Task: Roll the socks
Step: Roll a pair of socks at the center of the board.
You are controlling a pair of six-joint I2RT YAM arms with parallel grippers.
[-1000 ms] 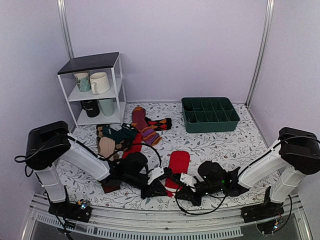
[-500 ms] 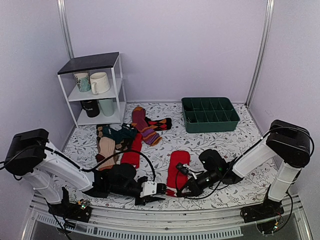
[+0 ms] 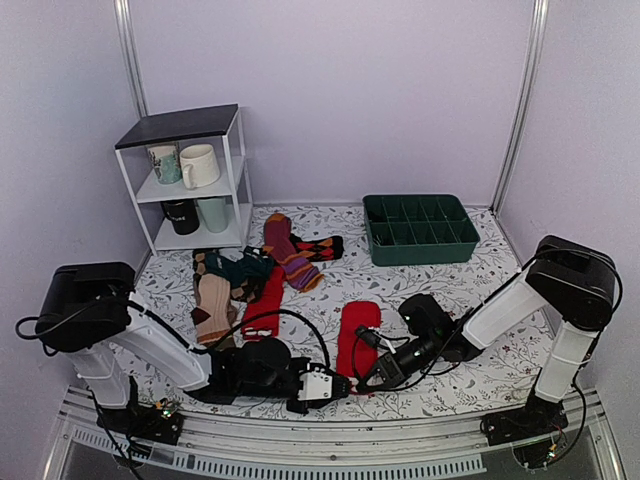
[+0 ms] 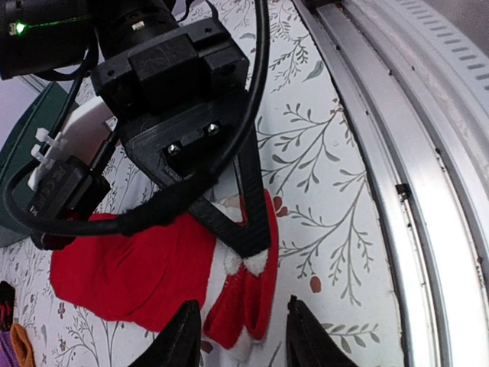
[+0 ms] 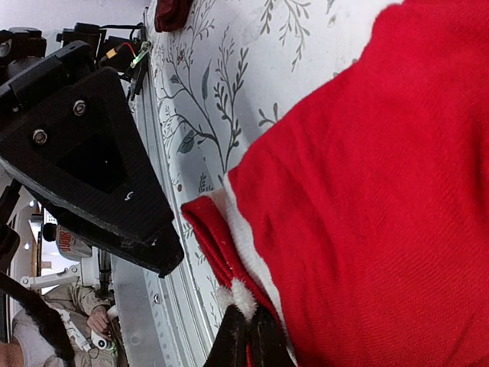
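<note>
- The socks [image 3: 358, 330] lie flat on the tabletop [image 3: 460, 300], apparently one on the other. The toes point away from both end effectors and the pale cuff [image 4: 244, 302] is at the near end, already folded over a little.
- The right end effector [image 5: 246, 340] is pinched fully closed on that cuff edge and holds it just off the cloth.
- The left end effector [image 4: 243, 340] is partly open. Its fingers stand on either side of the folded cuff just below the right one's tips, gripping nothing that I can see.
- Risk: the two end effectors are almost touching, so a sideways move by either could knock the other and pull the cuff free.
- Risk: the right one has only a thin nip of the cuff (perhaps just one layer), so the fold may slip out or roll loosely once it is turned.
- Risk: the rail [image 4: 412, 176] runs close behind the left end effector, so backing off could hit it.
- Well beyond both end effectors are the other socks [image 3: 285, 250], a green tray [image 3: 420, 258] and a shelf [image 3: 180, 125] of mugs [image 3: 200, 165].
- I can read no writing or brand anywhere.
</note>
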